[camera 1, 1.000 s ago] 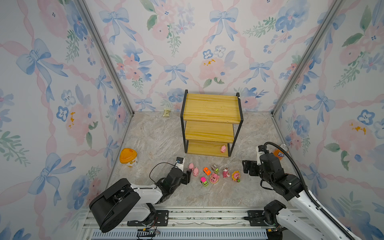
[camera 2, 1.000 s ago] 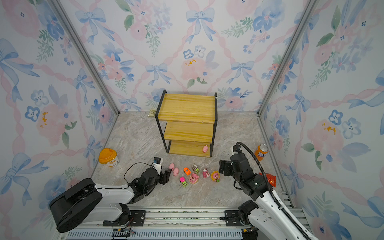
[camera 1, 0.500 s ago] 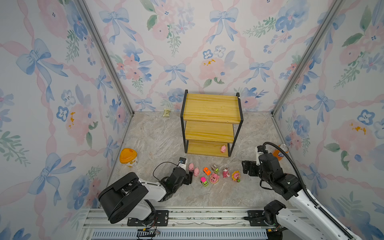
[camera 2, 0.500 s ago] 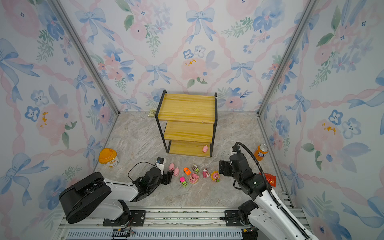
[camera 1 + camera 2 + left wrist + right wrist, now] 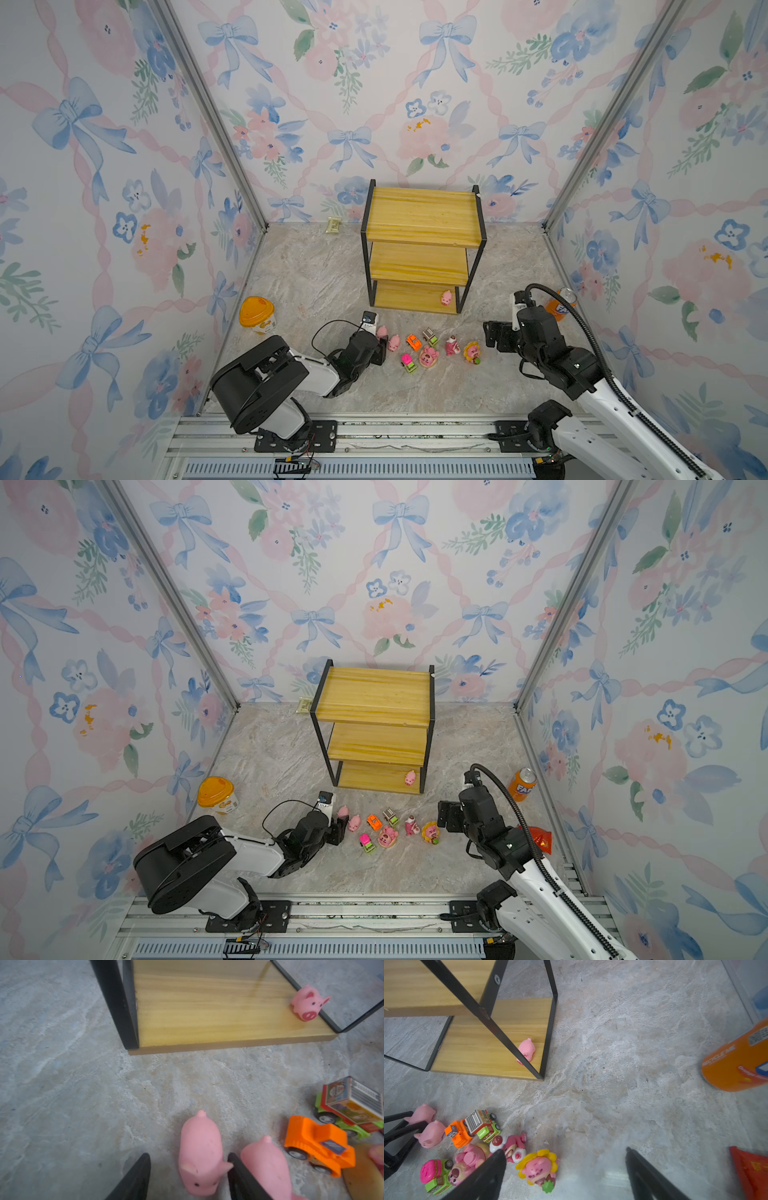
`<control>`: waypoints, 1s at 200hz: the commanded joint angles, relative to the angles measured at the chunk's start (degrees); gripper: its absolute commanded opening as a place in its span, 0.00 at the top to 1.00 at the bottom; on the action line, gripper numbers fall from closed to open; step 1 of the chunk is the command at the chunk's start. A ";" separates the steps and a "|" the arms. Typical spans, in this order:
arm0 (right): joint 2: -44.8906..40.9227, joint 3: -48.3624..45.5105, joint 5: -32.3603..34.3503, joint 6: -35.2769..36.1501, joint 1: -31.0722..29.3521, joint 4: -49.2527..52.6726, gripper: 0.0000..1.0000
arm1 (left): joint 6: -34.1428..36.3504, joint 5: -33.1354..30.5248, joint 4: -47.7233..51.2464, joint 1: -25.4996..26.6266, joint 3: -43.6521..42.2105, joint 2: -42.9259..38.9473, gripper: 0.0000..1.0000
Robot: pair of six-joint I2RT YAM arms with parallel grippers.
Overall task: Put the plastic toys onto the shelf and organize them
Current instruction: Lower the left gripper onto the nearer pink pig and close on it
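Observation:
The shelf (image 5: 422, 216) stands mid-floor, with one pink pig (image 5: 446, 297) on its lowest board. In front lie the other plastic toys. My left gripper (image 5: 188, 1155) is low on the floor and open, its jaws either side of the leftmost pig (image 5: 199, 1147); one finger touches the pig's ear and a gap shows at the other. A second pig (image 5: 268, 1159) lies just outside that finger. Beyond it are an orange car (image 5: 413, 341), a grey-green car (image 5: 430, 336), a pink-green car (image 5: 409, 363) and three pink figurines (image 5: 451, 345). My right gripper (image 5: 564, 1151) hangs open and empty beside the sunflower figurine (image 5: 537, 1167).
An orange-lidded yellow tub (image 5: 257, 316) stands by the left wall. An orange soda can (image 5: 524, 784) and a red packet (image 5: 540, 839) are by the right wall near my right arm. A small packet (image 5: 333, 225) lies at the back, left of the shelf.
My left gripper has slid forward to the pigs and its jaws have narrowed around the leftmost one. The right arm has hardly moved.

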State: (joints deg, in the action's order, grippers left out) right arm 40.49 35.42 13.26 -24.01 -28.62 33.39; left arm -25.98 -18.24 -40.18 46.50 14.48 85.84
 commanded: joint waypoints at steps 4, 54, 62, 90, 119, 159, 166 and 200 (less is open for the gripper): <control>0.28 -1.04 -0.07 -0.04 -0.63 -0.38 0.08 | -0.23 -0.04 2.13 0.36 0.11 1.11 0.46; 0.47 -0.95 -0.16 -0.12 -0.64 -0.43 0.08 | 0.50 0.42 2.22 0.59 -0.08 0.38 0.55; 0.42 -0.93 -0.16 -0.13 -0.58 -0.43 0.08 | 0.58 0.46 2.20 0.61 -0.24 -0.10 0.55; 0.29 -0.86 -0.12 -0.14 -0.59 -0.39 0.08 | 1.31 0.55 2.31 0.69 -0.59 -2.29 0.58; 0.20 -0.94 -0.16 -0.17 -0.59 -0.50 0.08 | 1.72 0.16 2.59 0.65 -0.98 -4.43 0.63; -0.21 -1.05 -0.16 -0.18 -0.59 -0.43 0.08 | 2.33 0.95 2.73 0.68 -0.90 -5.82 0.65; -0.39 -1.05 -0.17 -0.20 -0.61 -0.32 0.08 | 2.34 1.13 2.71 0.70 -0.69 -6.13 0.65; -1.11 -1.22 0.10 -0.15 -0.58 -0.16 0.07 | 4.07 1.08 3.19 0.69 1.13 -5.48 0.66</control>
State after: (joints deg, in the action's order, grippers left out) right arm 40.23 35.20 13.26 -24.01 -28.62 33.23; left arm -24.14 -17.56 -38.61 46.87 14.37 80.51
